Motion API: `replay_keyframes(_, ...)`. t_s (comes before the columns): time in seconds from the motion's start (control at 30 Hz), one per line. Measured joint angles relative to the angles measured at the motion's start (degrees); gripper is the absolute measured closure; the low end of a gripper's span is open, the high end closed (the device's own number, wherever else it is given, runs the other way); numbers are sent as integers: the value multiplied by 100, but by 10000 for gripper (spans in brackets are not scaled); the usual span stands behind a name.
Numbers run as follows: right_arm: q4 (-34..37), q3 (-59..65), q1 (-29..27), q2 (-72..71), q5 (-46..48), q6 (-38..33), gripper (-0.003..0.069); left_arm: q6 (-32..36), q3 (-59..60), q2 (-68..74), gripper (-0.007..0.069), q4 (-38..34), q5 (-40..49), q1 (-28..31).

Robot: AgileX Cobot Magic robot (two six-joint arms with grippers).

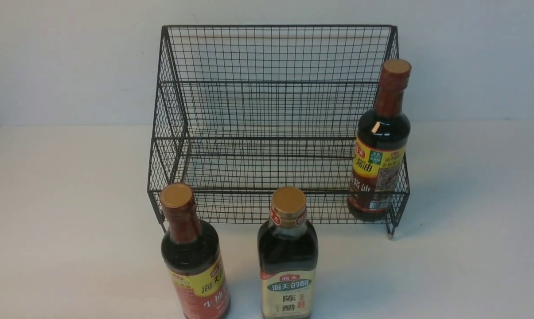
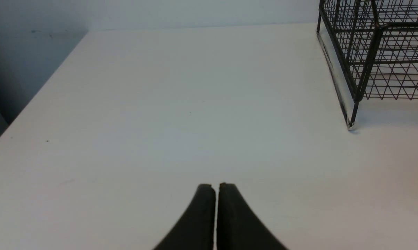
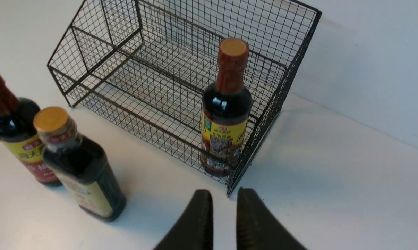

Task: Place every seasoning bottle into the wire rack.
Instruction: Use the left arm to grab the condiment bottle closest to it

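- Firstly, the white table (image 1: 470,221) spreads under and ahead of both grippers. Bare tabletop lies before the left gripper (image 2: 215,189).
- Ahead of the right gripper (image 3: 224,196) stands the wire rack (image 1: 271,110), black mesh with two stepped tiers. Its near corner foot is just beyond the fingertips. From the left gripper, the rack's other end lies ahead and off toward the right arm, well apart.
- One seasoning bottle (image 1: 379,150), with a red-brown neck and a yellow label, stands upright on the rack's lower tier. It is in the end nearest the right gripper, just inside that corner.
- The cream-label bottle (image 1: 287,270) stands upright on the table outside the rack. It is near the right gripper, on its left-arm side.
- The red-label bottle (image 1: 196,266) stands just beyond it on that same side, also outside the rack.
- The right gripper's jaws are only narrowly parted, with nothing between them.
- The left gripper's fingers (image 2: 202,215) are pressed together, leaving just a hairline slit, and they grip nothing.
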Motion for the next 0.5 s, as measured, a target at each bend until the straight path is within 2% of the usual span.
replay_keyframes(0.1, 0, 719, 0, -767, -46, 0, 656, 0, 0, 0, 629, 0, 0, 0)
replay_keyframes(0.17, 0, 1127, 0, -1121, -249, -19, 665, 0, 0, 0, 629, 0, 0, 0)
replay_keyframes(0.2, 0, 1842, 0, -1645, -826, -68, 671, 0, 0, 0, 629, 0, 0, 0)
replay_keyframes(0.23, 0, 1926, 0, -1702, -826, -75, 671, 0, 0, 0, 629, 0, 0, 0)
replay_keyframes(0.3, 63, 3088, 0, -2336, -1921, -90, 673, 0, 0, 0, 629, 0, 0, 0)
replay_keyframes(0.33, 80, 3266, 0, -2477, -2100, -90, 673, 0, 0, 0, 629, 0, 0, 0)
replay_keyframes(0.37, 174, 4038, 0, -2843, -2960, -92, 673, 0, 0, 0, 629, 0, 0, 0)
replay_keyframes(0.4, 233, 4432, 0, -3013, -3385, -97, 673, 0, 0, 0, 629, 0, 0, 0)
replay_keyframes(0.43, 243, 4505, 0, -3044, -3385, -97, 673, 0, 0, 0, 629, 0, 0, 0)
replay_keyframes(0.5, 319, 5163, 0, -3284, -4326, -122, 673, 0, 0, 0, 629, 0, 0, 0)
